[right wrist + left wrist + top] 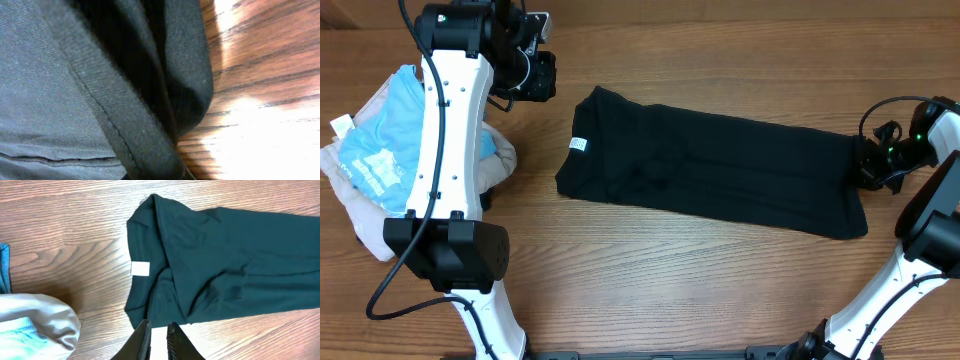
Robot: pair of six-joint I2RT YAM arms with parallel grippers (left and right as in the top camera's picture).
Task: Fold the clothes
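The plain black short-sleeved shirt of thin fabric (710, 170) lies as a long strip across the middle of the wooden tabletop (720, 300), white neck label (579, 144) at its left end; the right gripper (868, 165) pinches the hem nearest the right edge, fingers pressed tight; the left gripper (159, 327) hovers by the collar end, fingers nearly together, holding nothing; bare wood front and back; a light blue garment (380, 150) crowds the left edge.

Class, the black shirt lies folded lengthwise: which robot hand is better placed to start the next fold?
Right, probably. The right hand is shut on the hem end of the black shirt; the left hand hangs empty near the collar end.
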